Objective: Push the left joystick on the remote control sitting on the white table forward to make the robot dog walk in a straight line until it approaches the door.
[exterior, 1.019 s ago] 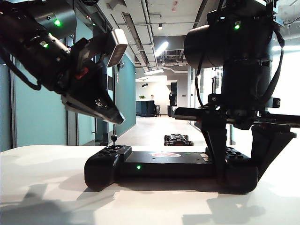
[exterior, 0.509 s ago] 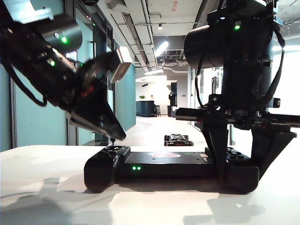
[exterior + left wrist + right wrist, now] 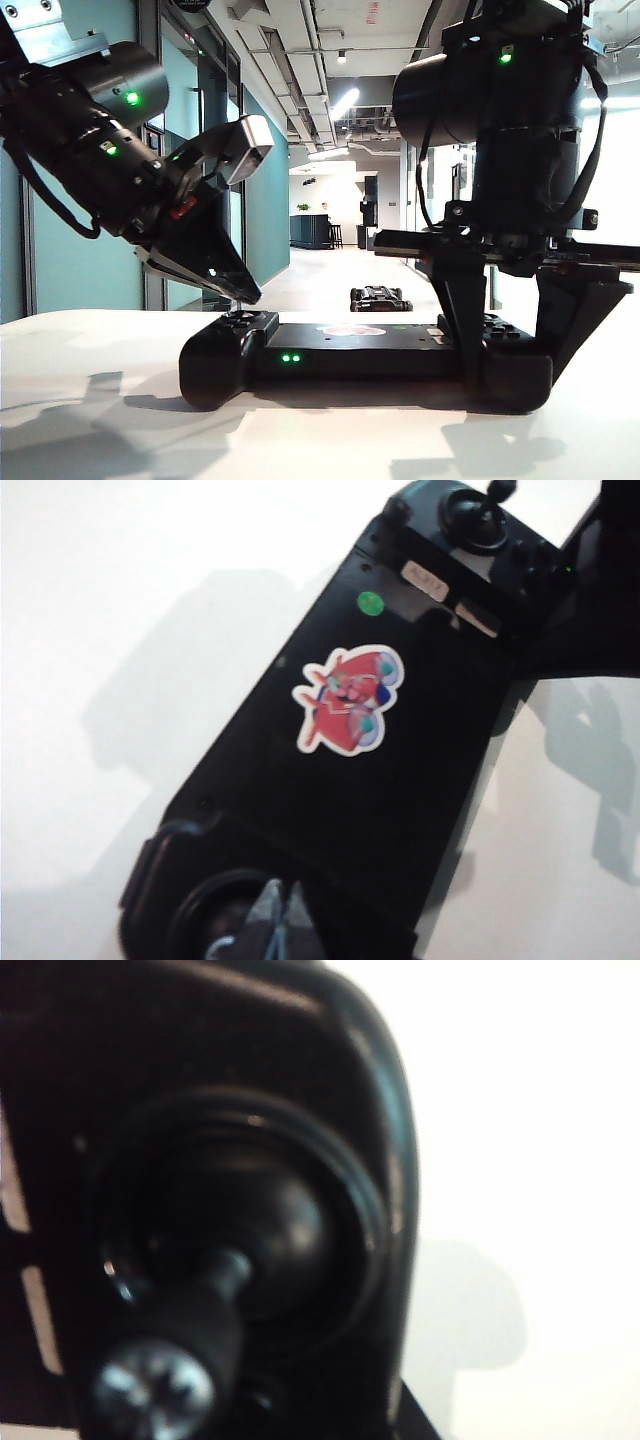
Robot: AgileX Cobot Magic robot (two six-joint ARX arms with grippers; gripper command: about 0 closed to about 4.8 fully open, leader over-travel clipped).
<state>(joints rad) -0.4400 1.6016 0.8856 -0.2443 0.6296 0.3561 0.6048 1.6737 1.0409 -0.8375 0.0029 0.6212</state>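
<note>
From outside, my left end effector (image 3: 238,288), tips together, touches the thin black left joystick (image 3: 239,309) on the wide black remote control (image 3: 340,360) lying on the white bench (image 3: 90,400). My right end effector (image 3: 515,330) clamps the remote's other end. The small black robot dog (image 3: 380,298) stands on the floor behind.

My left wrist view shows the closed fingertips (image 3: 280,925) over the remote's (image 3: 370,780) end.

My right wrist view shows a blurry black stick (image 3: 175,1350) in its round socket on the remote.

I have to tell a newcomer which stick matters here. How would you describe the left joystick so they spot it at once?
Find the white table and the wide black remote control lying on it. At its left end, under the tip of the left gripper, a thin black stick stands up: the left joystick. Its twin is at the end the right gripper straddles.
</note>
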